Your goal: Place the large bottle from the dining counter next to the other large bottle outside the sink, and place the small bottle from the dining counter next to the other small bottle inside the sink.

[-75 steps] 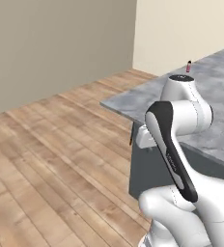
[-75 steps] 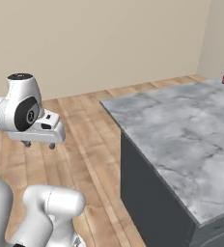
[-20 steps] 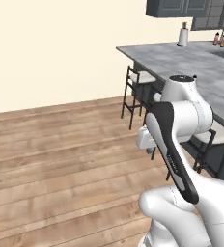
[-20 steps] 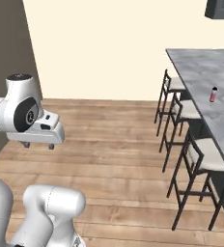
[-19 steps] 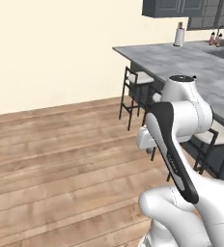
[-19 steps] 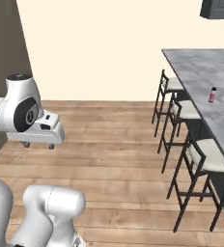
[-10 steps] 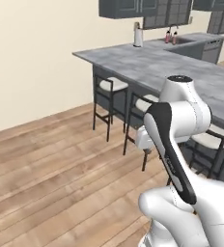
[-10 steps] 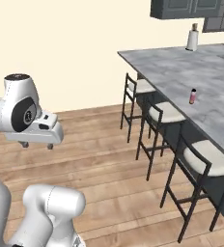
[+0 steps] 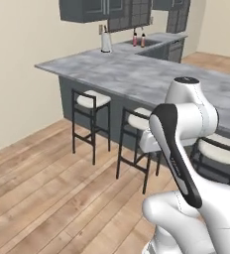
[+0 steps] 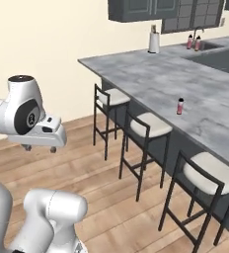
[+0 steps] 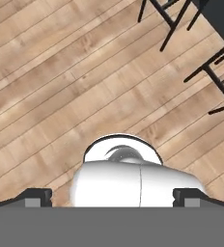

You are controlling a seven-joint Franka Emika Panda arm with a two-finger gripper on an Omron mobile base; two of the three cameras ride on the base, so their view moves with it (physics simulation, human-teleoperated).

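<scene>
Small bottle [image 10: 180, 105] upright on dining counter [image 10: 151, 74]

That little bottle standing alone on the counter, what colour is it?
The little bottle is red with a dark cap, clearest in the right base view.

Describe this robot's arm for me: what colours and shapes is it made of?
The arm is glossy white, built from rounded, tube-like segments with bulbous joints. A black band runs along one link, and a dark round cap tops the upper joint. The hand is a boxy white block. The gripper ends in two small dark fingertips.
</scene>
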